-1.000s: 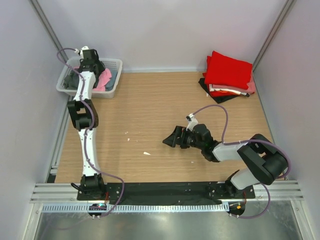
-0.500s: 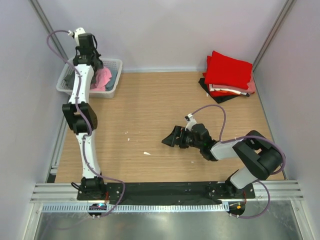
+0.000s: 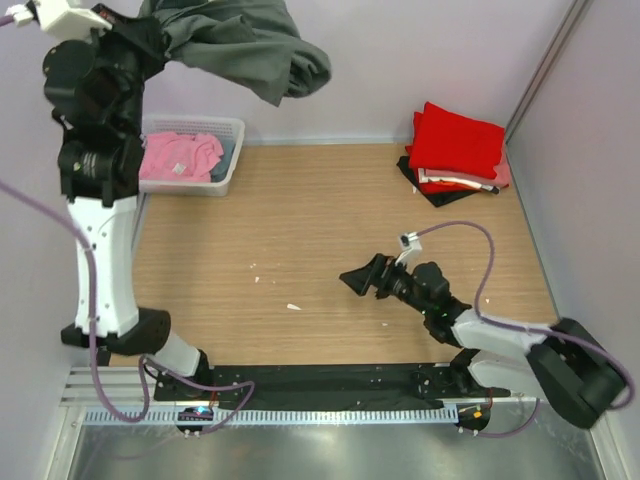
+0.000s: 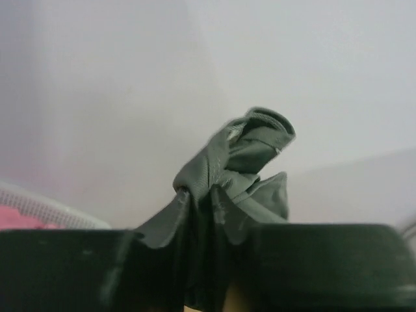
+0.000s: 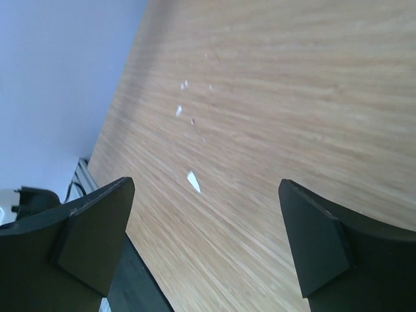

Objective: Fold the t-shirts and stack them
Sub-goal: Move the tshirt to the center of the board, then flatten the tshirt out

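High above the table's back left, my left gripper [image 3: 150, 30] is shut on a dark grey t-shirt [image 3: 250, 45] that hangs bunched to its right. In the left wrist view the grey cloth [image 4: 240, 162] is pinched between the dark fingers [image 4: 312, 266]. A pink t-shirt [image 3: 180, 155] lies in the white basket [image 3: 232, 160]. Folded red t-shirts [image 3: 455, 140] are stacked on a black one [image 3: 430, 190] at the back right. My right gripper [image 3: 362, 278] stands open low over the table's middle, nothing between its fingers [image 5: 97, 234].
Small white scraps [image 3: 293, 306] lie on the wooden table [image 3: 300, 220], also seen as a white scrap [image 5: 193, 182] in the right wrist view. Pale walls close in the back and both sides. A black rail [image 3: 330, 380] runs along the near edge.
My left arm has risen steeply from the basket, lifting the dark grey t-shirt out and up. The right gripper has shifted slightly right and up, still open.
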### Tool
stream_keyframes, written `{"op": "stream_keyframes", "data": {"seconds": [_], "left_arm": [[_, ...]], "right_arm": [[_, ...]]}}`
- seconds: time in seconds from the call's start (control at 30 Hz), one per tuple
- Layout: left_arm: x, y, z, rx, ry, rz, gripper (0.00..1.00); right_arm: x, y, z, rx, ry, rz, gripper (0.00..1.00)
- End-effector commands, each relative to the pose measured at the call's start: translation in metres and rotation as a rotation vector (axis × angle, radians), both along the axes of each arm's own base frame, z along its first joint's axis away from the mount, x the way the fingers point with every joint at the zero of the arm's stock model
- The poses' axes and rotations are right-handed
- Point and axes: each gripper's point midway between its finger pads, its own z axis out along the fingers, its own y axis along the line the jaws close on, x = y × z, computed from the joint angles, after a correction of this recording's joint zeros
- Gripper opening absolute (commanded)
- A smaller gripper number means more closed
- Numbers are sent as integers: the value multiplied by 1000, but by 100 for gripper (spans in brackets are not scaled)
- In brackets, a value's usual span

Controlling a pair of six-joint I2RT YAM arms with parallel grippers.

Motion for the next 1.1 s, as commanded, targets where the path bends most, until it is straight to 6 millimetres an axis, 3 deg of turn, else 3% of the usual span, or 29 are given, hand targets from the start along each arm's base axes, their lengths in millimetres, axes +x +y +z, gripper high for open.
{"op": "stream_keyframes", "data": {"seconds": [0.0,0.03,0.07,0.1,0.13,0.17,0.23,0.27,0.37,0.4,0.5,0.6,0.67,0.7,0.77,0.8,0.87,0.9,0.93,1.0,1.03,1.07], "left_arm": [[6,-13,-89,-54,282,-72,23],[-7,-15,-103,-71,333,-91,43],[-10,-18,-174,-58,554,-96,86],[-19,-28,-211,-51,676,-148,99],[-28,-30,-250,-49,803,-160,100],[-54,-31,-319,-43,1015,-170,100],[-78,-39,-367,-58,1125,-223,100],[-105,-36,-398,-59,1185,-231,100],[-142,-34,-419,-63,1192,-255,100],[-155,-31,-406,-53,1134,-262,100],[-178,-24,-402,-1,1109,-268,100],[-196,-13,-407,42,1149,-237,100],[-207,-10,-413,63,1163,-237,100],[-210,-9,-415,65,1163,-237,100],[-217,-8,-426,72,1161,-240,100],[-219,-8,-431,73,1164,-243,100],[-224,-6,-441,82,1164,-241,100],[-226,-6,-444,74,1169,-237,100],[-229,-8,-440,78,1154,-259,100],[-228,-9,-435,78,1115,-266,100],[-227,-12,-431,76,1091,-282,100],[-229,-15,-429,83,1077,-309,100]], "right_arm": [[17,-28,40,-28,-127,-164,100],[13,-41,59,-49,-137,-205,100],[17,-54,68,-83,-153,-264,100],[14,-62,78,-96,-154,-282,100],[4,-72,101,-97,-170,-293,100],[0,-80,107,-128,-177,-304,100],[-11,-95,126,-159,-158,-328,100],[-15,-98,129,-175,-146,-326,100],[-31,-91,126,-231,-75,-225,100],[-35,-84,123,-224,-45,-189,100],[-46,-64,105,-218,41,-79,100],[-51,-46,94,-254,74,-36,100],[-43,-37,98,-309,55,-70,100],[-57,-14,83,-389,64,4,100],[-54,9,89,-497,4,-5,100],[-68,28,87,-544,-17,48,100],[-59,77,65,-690,-2,88,99],[-59,80,66,-683,-6,94,99],[-53,102,59,-701,1,108,97],[-43,121,51,-720,-11,114,93],[-32,136,62,-689,-24,101,90],[-22,142,42,-730,3,93,88]]}}
